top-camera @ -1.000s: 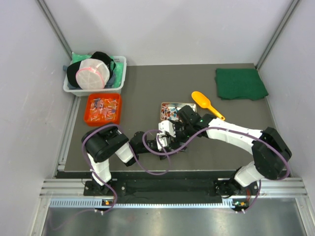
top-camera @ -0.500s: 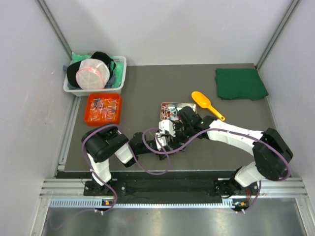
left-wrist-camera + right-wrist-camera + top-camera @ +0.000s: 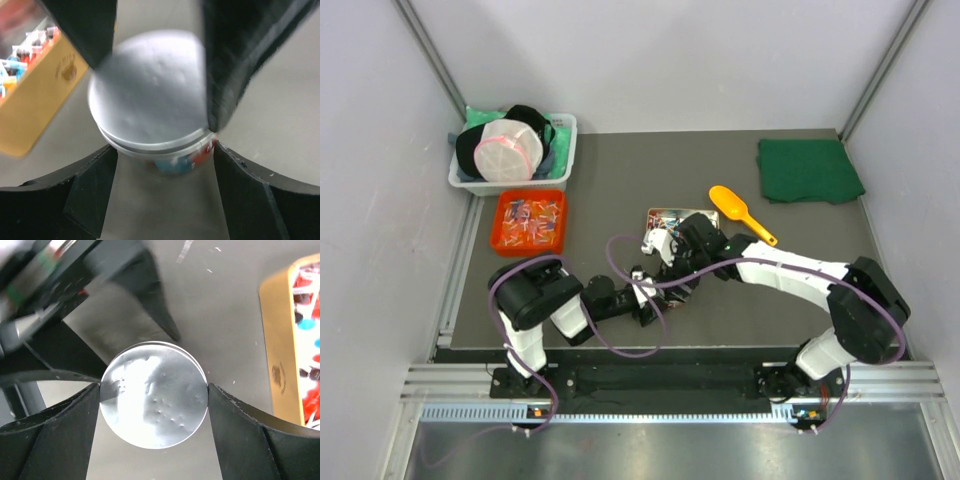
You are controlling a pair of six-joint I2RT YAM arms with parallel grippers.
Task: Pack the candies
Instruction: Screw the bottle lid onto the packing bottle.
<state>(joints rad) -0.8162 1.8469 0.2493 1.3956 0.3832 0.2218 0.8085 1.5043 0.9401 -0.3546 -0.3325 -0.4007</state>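
A small clear jar with a silver lid [image 3: 154, 405] holds a few red and blue candies [image 3: 175, 162]. My right gripper [image 3: 154, 390] is shut on the lid, one finger on each side, and holds the jar over the table. It shows in the top view [image 3: 667, 255]. My left gripper [image 3: 166, 150] stands open with the jar just past its fingertips, and it shows in the top view [image 3: 647, 298]. More candies lie in a tan box [image 3: 672, 222], which also shows at the edge of the right wrist view [image 3: 277, 365] and the left wrist view [image 3: 30, 110].
An orange tray [image 3: 501, 222] of candies sits at the left. An orange scoop [image 3: 740, 212] lies right of the tan box. A white bin [image 3: 565, 150] of caps is at the back left, a green cloth [image 3: 808, 168] at the back right.
My left gripper has barely moved and is still right by the jar. My right gripper has carried the jar a little toward the tan box.
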